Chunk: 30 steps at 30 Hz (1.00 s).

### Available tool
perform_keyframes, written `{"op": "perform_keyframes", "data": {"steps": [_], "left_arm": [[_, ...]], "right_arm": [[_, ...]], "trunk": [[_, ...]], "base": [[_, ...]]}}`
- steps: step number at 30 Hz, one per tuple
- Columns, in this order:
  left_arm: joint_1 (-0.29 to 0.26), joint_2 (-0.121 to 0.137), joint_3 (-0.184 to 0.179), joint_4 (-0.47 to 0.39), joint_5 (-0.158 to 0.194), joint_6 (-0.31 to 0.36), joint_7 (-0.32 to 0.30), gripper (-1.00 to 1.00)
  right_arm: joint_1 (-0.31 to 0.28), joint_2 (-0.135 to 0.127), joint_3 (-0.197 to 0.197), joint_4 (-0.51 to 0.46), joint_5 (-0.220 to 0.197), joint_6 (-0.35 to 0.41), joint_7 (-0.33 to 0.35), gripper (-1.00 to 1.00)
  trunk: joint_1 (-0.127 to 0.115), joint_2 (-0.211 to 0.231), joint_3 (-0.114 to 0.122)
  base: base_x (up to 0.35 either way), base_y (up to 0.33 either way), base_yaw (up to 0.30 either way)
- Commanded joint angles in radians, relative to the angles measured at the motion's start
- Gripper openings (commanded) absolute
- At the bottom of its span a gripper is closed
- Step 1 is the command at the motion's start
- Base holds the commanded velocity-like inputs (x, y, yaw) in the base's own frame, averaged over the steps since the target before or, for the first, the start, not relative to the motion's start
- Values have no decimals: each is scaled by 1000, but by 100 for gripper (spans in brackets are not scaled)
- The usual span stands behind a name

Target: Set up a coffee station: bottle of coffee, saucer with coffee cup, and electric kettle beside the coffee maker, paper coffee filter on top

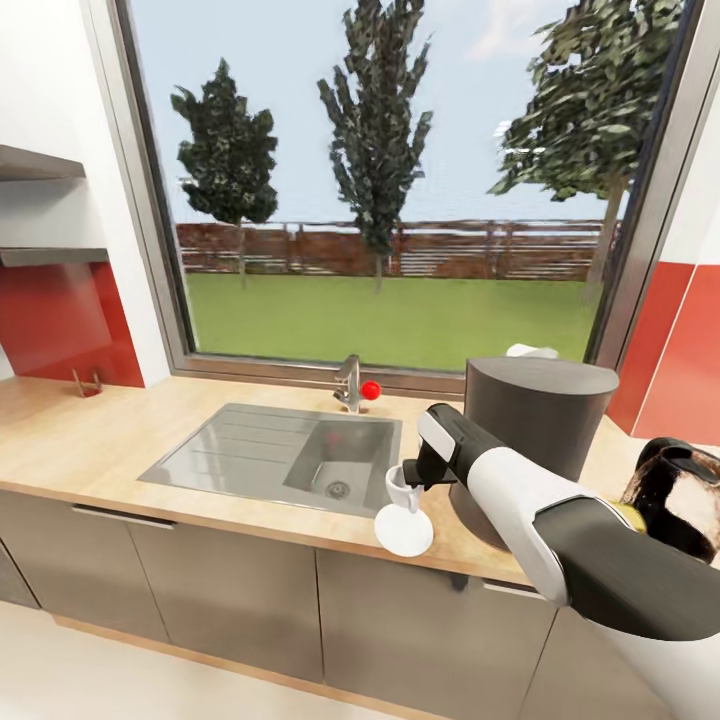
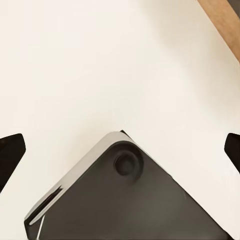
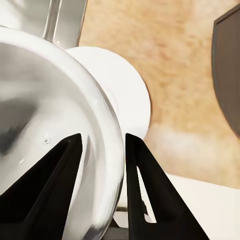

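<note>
Right gripper pinches the cup by its rim, one finger outside the wall and one inside, just above the saucer at the counter edge. Thin, slick and light, the cup could tilt in that hold. Beyond, at two o'clock, stands the maker.

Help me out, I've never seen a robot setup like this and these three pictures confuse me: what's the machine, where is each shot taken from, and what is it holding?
It is a simulated two-armed wheeled robot. The big picture comes from its head camera, looking down on a kitchen countertop with a sink. The other two come from cameras by each gripper. The right gripper pinches the rim of a white coffee cup just above the saucer, beside the grey coffee maker. The electric kettle stands at the far right. The left gripper hangs open over pale floor.
</note>
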Motion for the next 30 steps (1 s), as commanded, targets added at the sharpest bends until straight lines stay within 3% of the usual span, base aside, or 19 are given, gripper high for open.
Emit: {"op": "perform_keyframes", "data": {"steps": [1, 11, 19, 30], "left_arm": [[0, 0, 2, -1, 11, 1, -9, 100], [0, 0, 2, -1, 11, 1, -9, 100], [0, 0, 2, -1, 10, 0, -9, 100], [0, 0, 2, -1, 10, 1, -9, 100]], "right_arm": [[-1, 0, 6, -1, -11, 3, -7, -100], [-1, -7, 6, -1, -11, 3, -7, -100], [0, -14, 5, 0, -11, 3, -7, -100], [-1, -13, 6, 31, -10, -4, 21, -100]], "trunk": [[4, -9, -5], [43, -79, -36], [43, -79, -36], [43, -79, -36]], "base": [[0, 0, 0], [0, 0, 0], [-6, 0, 0], [-162, 0, 0]]}}
